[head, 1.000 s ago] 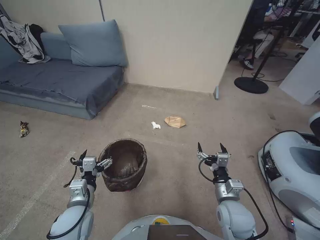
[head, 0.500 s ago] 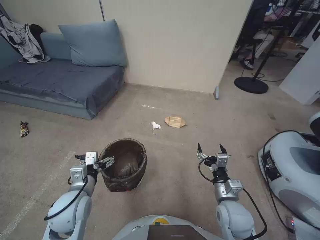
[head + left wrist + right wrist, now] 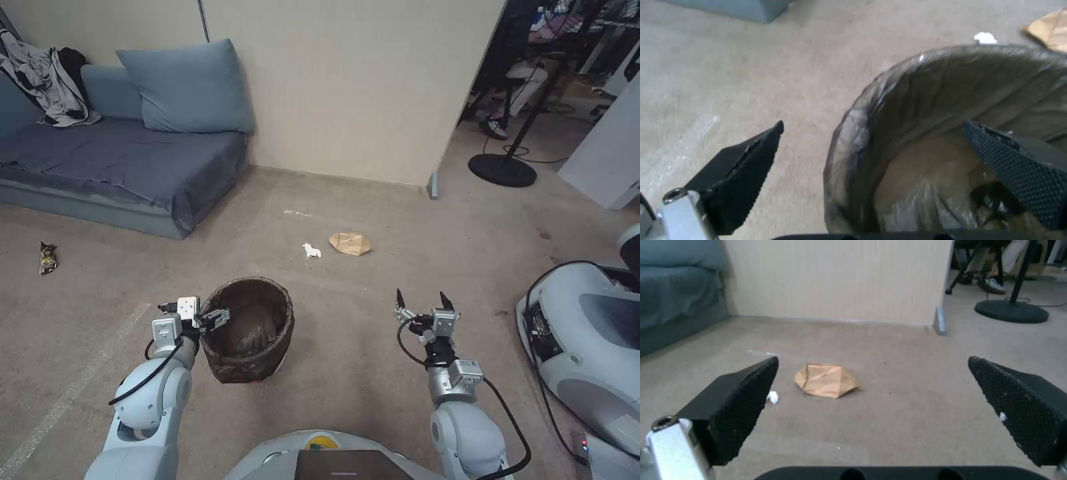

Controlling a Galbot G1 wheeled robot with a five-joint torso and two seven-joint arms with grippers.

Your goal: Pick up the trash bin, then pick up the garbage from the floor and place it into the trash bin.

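The first step, picking up the trash bin [image 3: 248,330], looks to be in hand: it stands on the carpet at lower centre of the head view, and the left gripper [image 3: 197,316] straddles its left rim with fingers wide, one inside the bag and one outside. The next move calls for closing on that rim. The right gripper [image 3: 421,301] hovers wide and empty at lower right, with tan paper [image 3: 350,243] and a white scrap [image 3: 311,251] lying mid-frame beyond the bin.

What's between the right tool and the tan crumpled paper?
Bare carpet. In the right wrist view, nothing sits between the open right tool and the tan crumpled paper.
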